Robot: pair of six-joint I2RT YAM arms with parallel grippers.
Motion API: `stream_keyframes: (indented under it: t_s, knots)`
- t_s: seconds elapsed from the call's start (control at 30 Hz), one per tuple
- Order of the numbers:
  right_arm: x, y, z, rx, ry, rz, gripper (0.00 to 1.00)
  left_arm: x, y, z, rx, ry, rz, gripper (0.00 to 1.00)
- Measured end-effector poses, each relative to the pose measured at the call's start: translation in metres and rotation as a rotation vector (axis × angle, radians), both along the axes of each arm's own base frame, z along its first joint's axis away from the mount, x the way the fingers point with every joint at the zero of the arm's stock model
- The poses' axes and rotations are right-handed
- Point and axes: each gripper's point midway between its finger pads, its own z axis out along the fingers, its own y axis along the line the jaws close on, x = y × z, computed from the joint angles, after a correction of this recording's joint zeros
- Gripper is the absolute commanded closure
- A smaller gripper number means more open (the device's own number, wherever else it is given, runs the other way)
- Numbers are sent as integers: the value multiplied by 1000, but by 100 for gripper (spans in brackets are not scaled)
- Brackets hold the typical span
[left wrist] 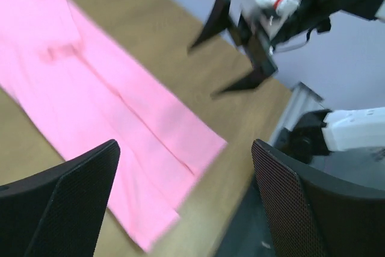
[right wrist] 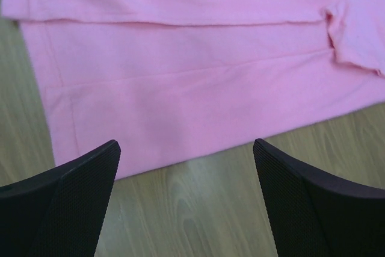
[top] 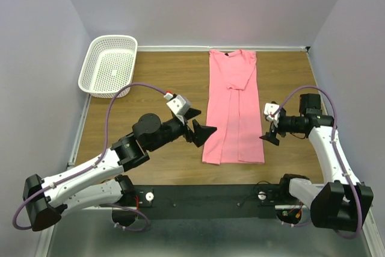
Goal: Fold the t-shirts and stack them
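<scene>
- Looking past the left gripper point(left wrist: 185, 148): spread wide, holding nothing, hovering just off the left edge of the t-shirt point(top: 234, 112)
- Same on the right gripper point(right wrist: 186, 145): spread wide, empty, well above the table point(top: 150, 88) just off the right edge of the shirt
- Found the shirt mid-table between the two, narrowed to a long strip with sleeves tucked in, collar at the far end, hem nearest the arm bases
- Reckon the step in hand is the crosswise fold, hem to collar
- Pinch both hem corners at once, catching every layer, not just the top flap
- Lift level, carry both corners at the same pace, lay the hem square on the shoulders
- Watch the centre line where the flaps meet; likely to gape if dragged
- Leave the basket point(top: 108, 64) at the far-left corner alone
- No print, brand or label readable anywhere in view
</scene>
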Motion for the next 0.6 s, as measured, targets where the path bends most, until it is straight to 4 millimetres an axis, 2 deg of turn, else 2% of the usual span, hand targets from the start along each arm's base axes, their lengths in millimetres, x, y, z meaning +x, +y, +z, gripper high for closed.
stream_keyframes:
  t_s: [0.1, 0.13, 0.2, 0.27, 0.3, 0.33, 0.43, 0.5, 0.6]
  knots:
    - [-24, 8, -13, -45, -3, 159, 10, 5, -2, 14, 81, -211, -36, 14]
    - [-31, 10, -19, -60, 5, 210, 12, 7, -5, 11, 133, -278, -51, 18]
    - [-48, 16, -31, -72, 40, 285, 13, 3, -19, -11, 257, -379, -120, 20]
    - [-70, 22, -48, -93, 88, 350, 13, -10, -32, -49, 385, -436, -213, 22]
    - [-75, 24, -53, -109, 89, 371, 13, -26, -37, -86, 482, -461, -295, 23]
    - [-87, 29, -62, -134, 97, 403, 13, -38, -36, -114, 560, -479, -358, 24]
    - [-109, 40, -78, -200, 97, 478, 14, -63, -24, -175, 725, -506, -498, 24]
    - [-112, 43, -84, -221, 98, 491, 17, -67, -17, -195, 795, -536, -537, 24]
    - [-108, 42, -94, -250, 113, 479, 20, -64, -20, -205, 845, -579, -553, 26]
